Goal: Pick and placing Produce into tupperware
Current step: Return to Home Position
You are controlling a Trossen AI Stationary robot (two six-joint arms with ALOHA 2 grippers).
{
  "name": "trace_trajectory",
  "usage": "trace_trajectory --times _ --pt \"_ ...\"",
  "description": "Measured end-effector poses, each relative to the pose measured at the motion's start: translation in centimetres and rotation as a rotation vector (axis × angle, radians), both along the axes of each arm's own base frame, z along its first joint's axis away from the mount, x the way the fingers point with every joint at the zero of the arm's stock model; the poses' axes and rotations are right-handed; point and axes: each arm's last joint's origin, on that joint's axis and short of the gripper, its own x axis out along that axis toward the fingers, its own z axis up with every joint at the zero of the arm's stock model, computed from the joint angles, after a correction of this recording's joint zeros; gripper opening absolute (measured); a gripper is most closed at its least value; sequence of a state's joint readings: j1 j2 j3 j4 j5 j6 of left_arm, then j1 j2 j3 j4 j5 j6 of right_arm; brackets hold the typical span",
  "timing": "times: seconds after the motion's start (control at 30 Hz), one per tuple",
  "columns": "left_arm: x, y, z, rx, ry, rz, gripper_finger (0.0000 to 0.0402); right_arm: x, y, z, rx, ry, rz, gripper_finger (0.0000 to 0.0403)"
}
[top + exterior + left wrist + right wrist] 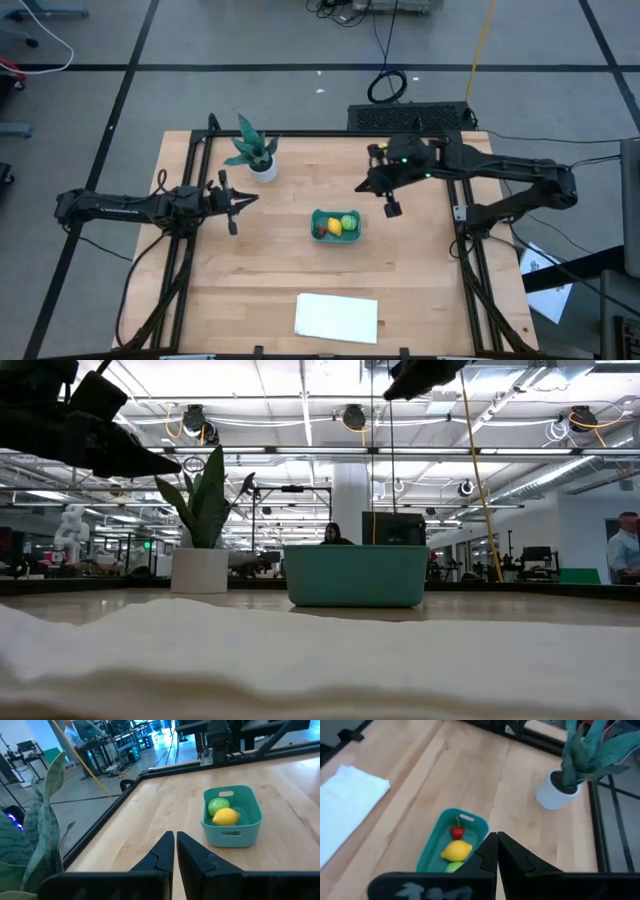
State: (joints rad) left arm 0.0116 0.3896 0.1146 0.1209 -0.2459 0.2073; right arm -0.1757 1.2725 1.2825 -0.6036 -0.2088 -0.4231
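The tupperware [316,216] sits about mid-tabletop, slightly nearer the right edge. It holds three pieces in a row: the light green ball [348,221], the yellow lemon [335,227] and the small red piece [321,231]. The right gripper [497,836] hangs above the tabletop just beyond the container, toward the back right corner, its fingers pressed together on nothing. The left gripper [175,835] waits over the tabletop's left part, likewise closed and empty. A potted plant [262,168] stands toward the back edge, and a white sheet [337,316] lies by the front edge.
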Motion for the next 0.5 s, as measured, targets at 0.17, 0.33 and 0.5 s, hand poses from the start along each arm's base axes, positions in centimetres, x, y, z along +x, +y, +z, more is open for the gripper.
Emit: trace_trajectory --times 0.17,0.33,0.5 --pt "0.0 0.0 0.0 0.001 -0.005 0.0 0.0026 -1.9 0.3 0.6 0.026 -0.075 -0.03 0.0" --pt "0.0 0.0 0.2 0.007 -0.014 0.015 0.0026 -4.8 0.2 1.7 0.077 -0.222 -0.101 0.0" --pt "0.0 0.1 0.3 0.008 -0.03 0.021 0.0026 -7.1 0.2 1.3 0.166 -0.367 -0.119 0.0"
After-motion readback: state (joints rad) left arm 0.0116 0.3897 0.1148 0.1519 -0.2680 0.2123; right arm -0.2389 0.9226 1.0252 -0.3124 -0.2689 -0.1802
